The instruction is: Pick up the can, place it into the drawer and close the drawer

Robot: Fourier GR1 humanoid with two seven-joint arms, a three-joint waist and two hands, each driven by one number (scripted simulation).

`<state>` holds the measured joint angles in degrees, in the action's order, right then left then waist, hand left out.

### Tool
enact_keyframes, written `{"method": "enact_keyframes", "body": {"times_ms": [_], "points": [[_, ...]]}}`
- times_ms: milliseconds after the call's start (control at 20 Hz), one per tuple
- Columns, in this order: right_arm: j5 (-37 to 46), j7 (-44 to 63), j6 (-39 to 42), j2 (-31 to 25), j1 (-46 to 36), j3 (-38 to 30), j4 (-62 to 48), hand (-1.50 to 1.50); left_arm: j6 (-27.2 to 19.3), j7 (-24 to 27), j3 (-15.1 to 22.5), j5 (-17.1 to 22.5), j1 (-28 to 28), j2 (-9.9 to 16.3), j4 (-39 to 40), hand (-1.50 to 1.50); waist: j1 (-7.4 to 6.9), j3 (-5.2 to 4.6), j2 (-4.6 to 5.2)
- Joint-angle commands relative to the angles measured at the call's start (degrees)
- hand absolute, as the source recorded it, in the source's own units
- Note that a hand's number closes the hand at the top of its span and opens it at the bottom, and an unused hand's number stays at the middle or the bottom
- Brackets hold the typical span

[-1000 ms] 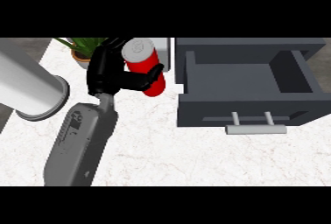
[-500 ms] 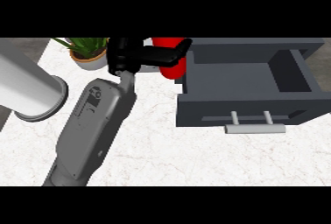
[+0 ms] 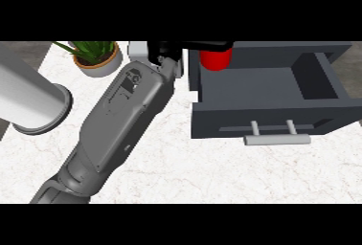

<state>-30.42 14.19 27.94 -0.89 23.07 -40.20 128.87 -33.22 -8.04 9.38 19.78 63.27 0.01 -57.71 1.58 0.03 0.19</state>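
Beside potted plant [image 3: 96, 57], left hand [image 3: 185, 47] holds can [image 3: 216, 59]

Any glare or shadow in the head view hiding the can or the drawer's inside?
Head view: even light, no glare; the open dark grey drawer shows its floor plainly. The red cylindrical can is cut off above by the black left hand and the picture's top edge.

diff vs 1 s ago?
The left hand, still curled round the red can, has carried it right and away from the robot, from over the counter beside the drawer to over the open drawer's back left corner. The drawer, potted plant and white cylinder have not moved.
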Motion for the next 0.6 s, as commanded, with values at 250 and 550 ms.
{"method": "enact_keyframes", "body": {"times_ms": [250,550], "points": [[2.70,-2.84,0.67,0.85,-0.83,2.47,-1.31,-1.50,-1.76,6.06,3.02,8.20,8.79,-0.01,12.20,1.50,0.77,0.03,0.14],[-0.17,1.00,0.56,0.86,0.06,1.77,1.99,-1.50,-6.53,5.76,8.14,15.30,15.36,-0.01,18.17,1.50,2.26,0.07,0.31]]}}
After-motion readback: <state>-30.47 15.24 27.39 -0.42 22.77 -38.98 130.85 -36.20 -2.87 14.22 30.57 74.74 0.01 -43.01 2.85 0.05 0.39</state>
